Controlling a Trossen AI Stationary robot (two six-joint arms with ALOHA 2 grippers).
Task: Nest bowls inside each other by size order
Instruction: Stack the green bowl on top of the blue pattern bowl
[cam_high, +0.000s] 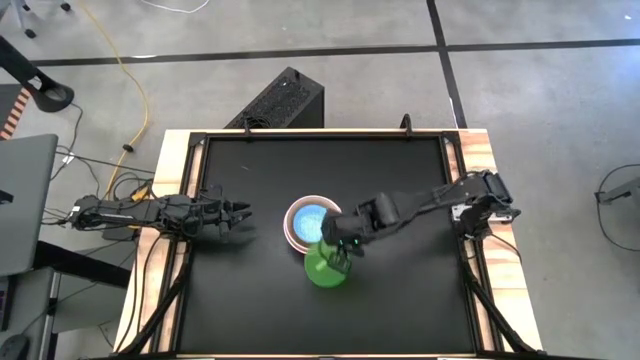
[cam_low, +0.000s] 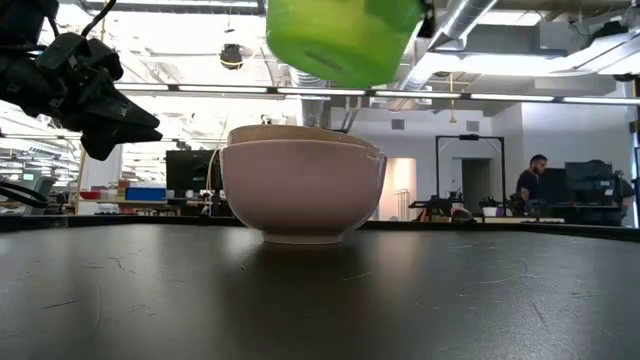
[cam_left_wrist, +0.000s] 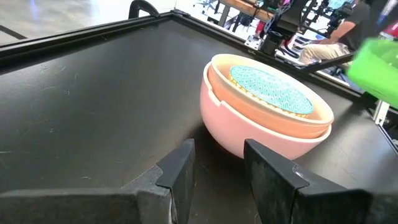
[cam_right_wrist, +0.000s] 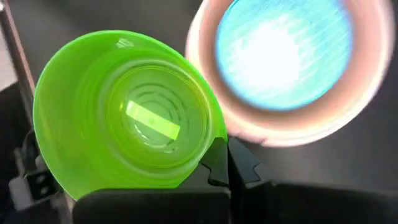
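A stack of bowls (cam_high: 309, 222) stands on its base at the middle of the black table. The outer bowl is pale pink (cam_left_wrist: 249, 134), with a cream bowl (cam_left_wrist: 280, 118) nested in it and a light blue bowl (cam_left_wrist: 270, 87) innermost. My right gripper (cam_right_wrist: 227, 158) is shut on a bright green bowl (cam_high: 325, 266), which is in the air just near and right of the stack. In the low view the green bowl (cam_low: 340, 35) is higher than the stack's rim (cam_low: 300, 135). My left gripper (cam_left_wrist: 221, 158) is open and empty, left of the stack, above the table. My right gripper holds the green bowl by its rim (cam_right_wrist: 208, 140), with one finger (cam_right_wrist: 214, 163) inside the wall and the other (cam_right_wrist: 245, 171) outside. The fingers come from above, slanting in from the table's right. The bowl is lifted clear of the table, with its opening up and slightly tilted.
The black table top (cam_high: 400, 310) has a raised frame and wooden side strips (cam_high: 485, 160). A black box (cam_high: 280, 100) stands on the floor beyond the far edge. People show far off in the room (cam_low: 535, 180). Bare table lies on all sides of the stack.
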